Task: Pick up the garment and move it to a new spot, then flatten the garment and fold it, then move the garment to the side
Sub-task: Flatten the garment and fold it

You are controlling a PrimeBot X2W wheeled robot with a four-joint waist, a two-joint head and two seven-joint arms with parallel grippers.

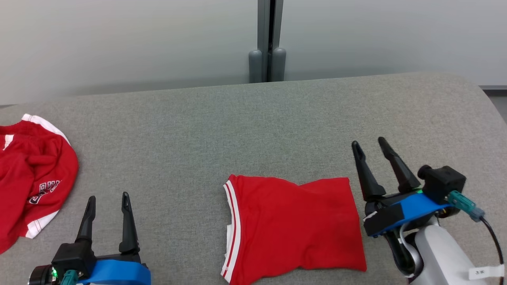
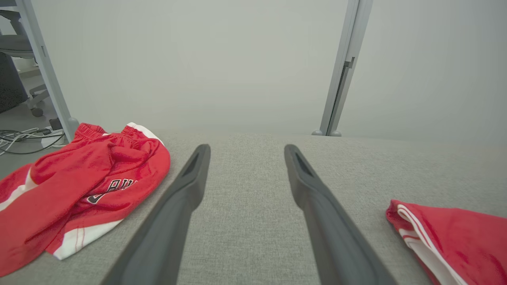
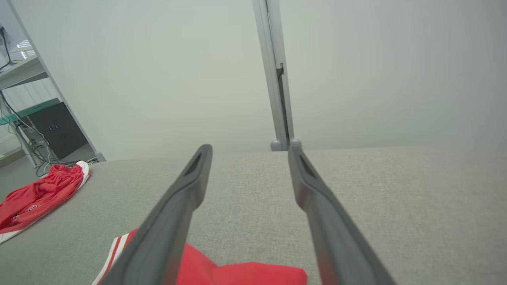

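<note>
A folded red garment [image 1: 293, 227] with white-striped trim along its left edge lies flat near the front of the grey table [image 1: 253, 118]; its corner shows in the left wrist view [image 2: 455, 237] and its top edge in the right wrist view [image 3: 222, 271]. My right gripper [image 1: 369, 144] is open just right of the garment, fingers pointing away and apart from the cloth. My left gripper [image 1: 108, 199] is open at the lower left, over bare table between the two garments. Nothing is between either pair of fingers.
A crumpled red garment [image 1: 31, 178] with white trim and lettering lies at the table's left edge, also seen as a red heap [image 2: 79, 186] from the left wrist. A grey partition post [image 1: 269, 39] stands behind the table. Shelves and cables [image 3: 31, 130] sit far left.
</note>
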